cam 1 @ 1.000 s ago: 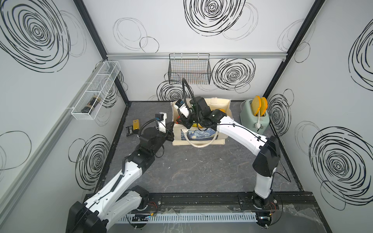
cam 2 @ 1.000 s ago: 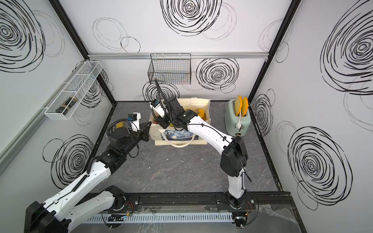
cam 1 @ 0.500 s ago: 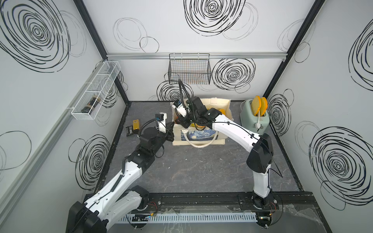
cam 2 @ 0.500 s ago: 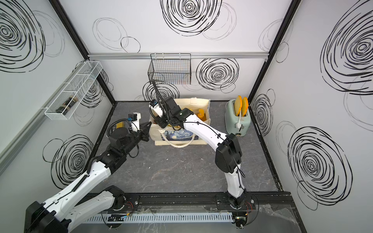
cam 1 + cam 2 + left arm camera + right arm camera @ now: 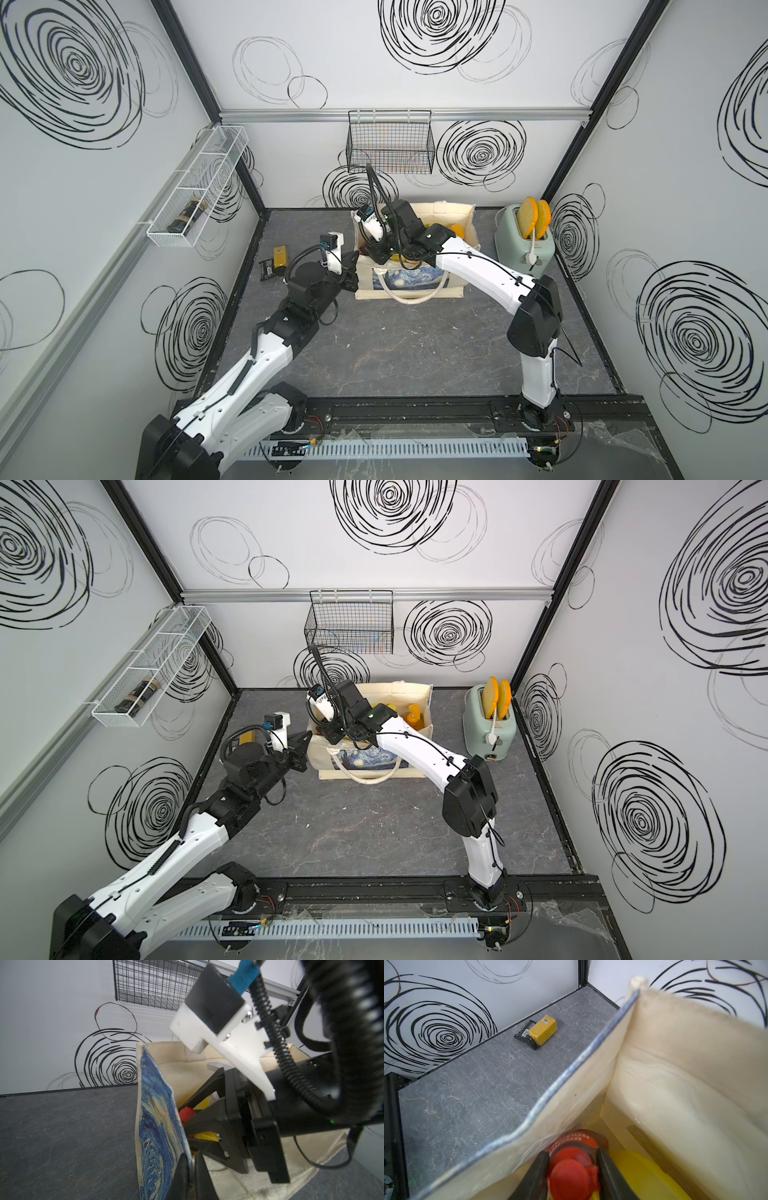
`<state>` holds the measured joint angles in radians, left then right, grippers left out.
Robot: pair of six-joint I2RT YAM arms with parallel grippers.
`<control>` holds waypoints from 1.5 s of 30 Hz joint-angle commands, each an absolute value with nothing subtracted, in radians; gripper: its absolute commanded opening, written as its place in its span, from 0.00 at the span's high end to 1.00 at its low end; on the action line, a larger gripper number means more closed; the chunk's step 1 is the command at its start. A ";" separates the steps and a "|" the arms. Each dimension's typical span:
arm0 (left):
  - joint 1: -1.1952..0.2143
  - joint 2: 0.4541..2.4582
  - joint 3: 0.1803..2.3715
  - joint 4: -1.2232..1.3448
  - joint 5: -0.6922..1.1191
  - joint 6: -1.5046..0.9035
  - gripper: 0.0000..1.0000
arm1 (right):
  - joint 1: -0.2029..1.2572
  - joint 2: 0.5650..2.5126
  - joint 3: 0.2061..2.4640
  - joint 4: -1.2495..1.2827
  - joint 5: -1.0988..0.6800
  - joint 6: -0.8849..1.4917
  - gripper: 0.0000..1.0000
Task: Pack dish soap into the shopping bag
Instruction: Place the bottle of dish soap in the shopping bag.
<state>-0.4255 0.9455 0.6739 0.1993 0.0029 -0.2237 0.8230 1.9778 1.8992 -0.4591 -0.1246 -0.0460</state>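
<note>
The red-capped bottle (image 5: 571, 1176) stands roughly upright inside the bag (image 5: 415, 286), long axis vertical, cap up. It is at the end by the left gripper (image 5: 190, 1155), which pinches the bag's rim. The right gripper (image 5: 572, 1153) straddles the cap; gripping or loose, I cannot tell.

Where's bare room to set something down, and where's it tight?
Widest bare patch: table in front of the shopping bag, between the arms. A narrower strip separates bag and toaster. Crowded: inside the bag, bottles around the right gripper; the left gripper fills the gap toward the yellow packets.
</note>
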 commanded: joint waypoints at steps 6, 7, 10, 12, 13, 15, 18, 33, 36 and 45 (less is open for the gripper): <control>-0.428 0.910 0.666 0.299 0.012 -0.201 1.00 | 0.838 1.830 1.867 -0.358 -0.097 -0.018 0.35; -0.428 0.911 0.664 0.297 0.011 -0.200 1.00 | 0.843 1.809 1.857 -0.351 -0.094 -0.016 0.33; -0.428 0.905 0.657 0.291 0.008 -0.195 1.00 | 0.851 1.741 1.835 -0.345 -0.089 -0.005 0.31; -0.427 0.899 0.651 0.283 0.006 -0.190 1.00 | 0.851 1.686 1.822 -0.352 -0.080 0.005 0.31; -0.427 0.897 0.649 0.281 0.002 -0.189 0.98 | 0.851 1.660 1.818 -0.356 -0.071 0.010 0.31; -0.428 0.889 0.647 0.276 -0.007 -0.187 0.78 | 0.845 1.599 1.814 -0.378 -0.035 0.020 0.30; -0.429 0.873 0.649 0.274 -0.030 -0.199 0.44 | 0.805 1.496 1.770 -0.398 -0.006 0.074 0.29; -0.417 1.078 1.089 0.148 -0.064 -0.234 0.26 | 0.370 1.118 1.370 -0.356 -0.091 0.175 0.32; -0.393 1.147 1.152 0.152 -0.052 -0.211 0.26 | 0.319 1.156 1.395 -0.371 -0.097 0.159 0.32; -0.335 1.177 1.049 0.171 -0.018 -0.209 0.29 | 0.273 1.266 1.418 -0.403 -0.162 0.148 0.32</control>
